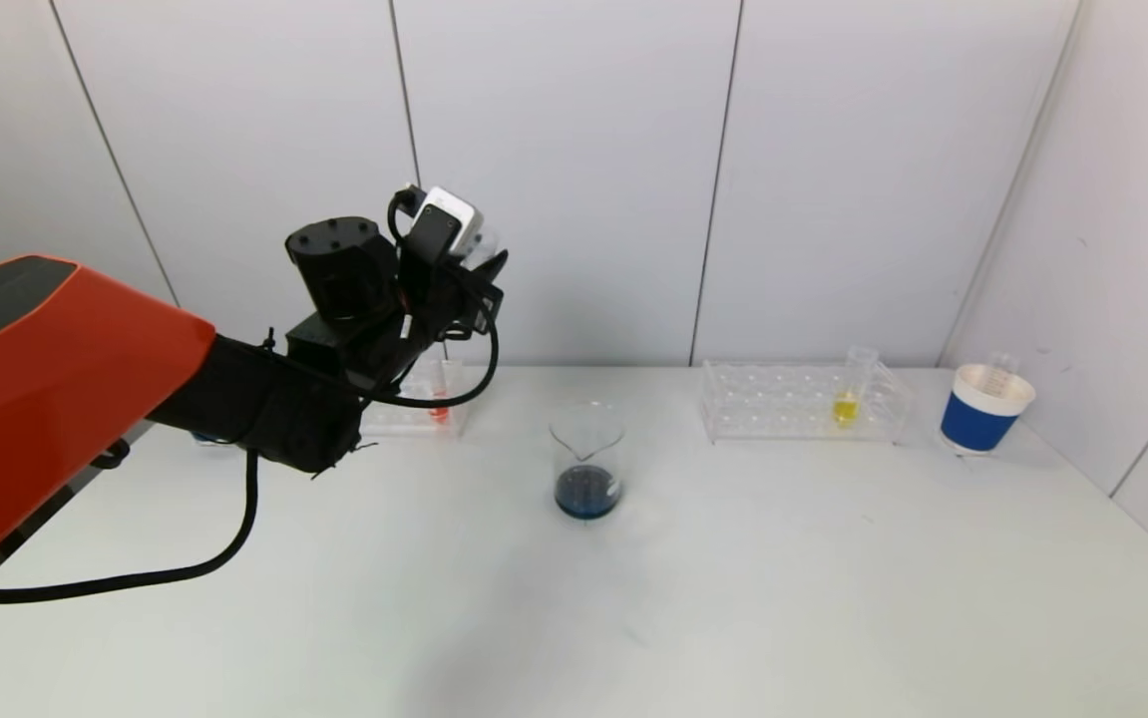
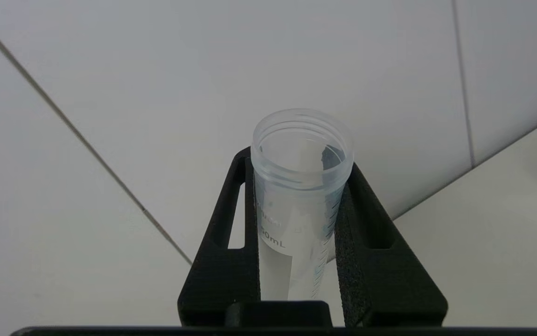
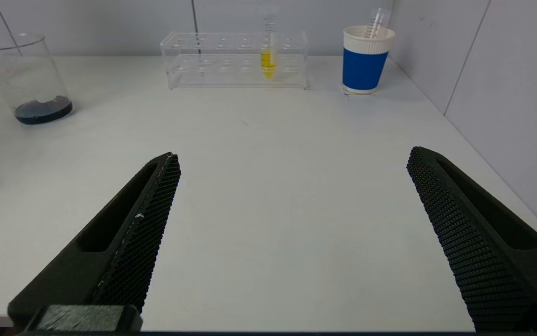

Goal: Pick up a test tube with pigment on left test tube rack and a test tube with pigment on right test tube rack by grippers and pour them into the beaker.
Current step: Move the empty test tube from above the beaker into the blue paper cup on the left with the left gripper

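Note:
My left gripper (image 2: pixel 300 161) is shut on a clear test tube (image 2: pixel 296 205) marked 50 mL; its open mouth faces up at a tilt and no pigment shows inside. In the head view this gripper (image 1: pixel 482 279) is raised above the left test tube rack (image 1: pixel 404 414), where a tube with red pigment (image 1: pixel 442 397) stands. The glass beaker (image 1: pixel 588 461) sits mid-table with dark blue liquid at its bottom. The right test tube rack (image 3: pixel 235 60) holds a tube with yellow pigment (image 3: pixel 268 59). My right gripper (image 3: pixel 294 154) hovers open and empty over the table's near side, well short of that rack.
A blue paper cup (image 1: pixel 987 409) with a tube leaning in it stands right of the right rack, close to the side wall. The left arm's black cable (image 1: pixel 234 538) droops over the table's left side. White wall panels close the back.

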Robot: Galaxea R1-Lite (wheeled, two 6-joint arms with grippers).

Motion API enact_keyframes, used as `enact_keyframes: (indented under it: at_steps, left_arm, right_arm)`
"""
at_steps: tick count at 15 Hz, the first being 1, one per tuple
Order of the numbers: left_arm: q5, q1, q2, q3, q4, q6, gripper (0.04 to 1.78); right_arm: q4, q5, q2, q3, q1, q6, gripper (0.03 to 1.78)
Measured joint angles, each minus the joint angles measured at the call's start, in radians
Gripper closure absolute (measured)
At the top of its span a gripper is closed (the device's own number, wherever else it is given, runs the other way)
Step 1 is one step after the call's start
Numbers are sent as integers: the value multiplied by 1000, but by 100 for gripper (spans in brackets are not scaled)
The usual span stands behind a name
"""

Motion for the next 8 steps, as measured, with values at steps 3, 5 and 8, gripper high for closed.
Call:
enact_keyframes:
  at_steps: [3, 5, 8]
  left_arm:
    - [7, 64, -2, -2, 16, -21, 135]
    - [11, 104, -9, -6, 39, -40, 135]
    - [11, 162, -29, -21, 84, -86, 135]
  right_arm:
    - [0, 0, 0, 0, 0, 0, 4]
    - [0, 0, 0, 0, 0, 0, 4]
    - [0, 0, 0, 0, 0, 0, 4]
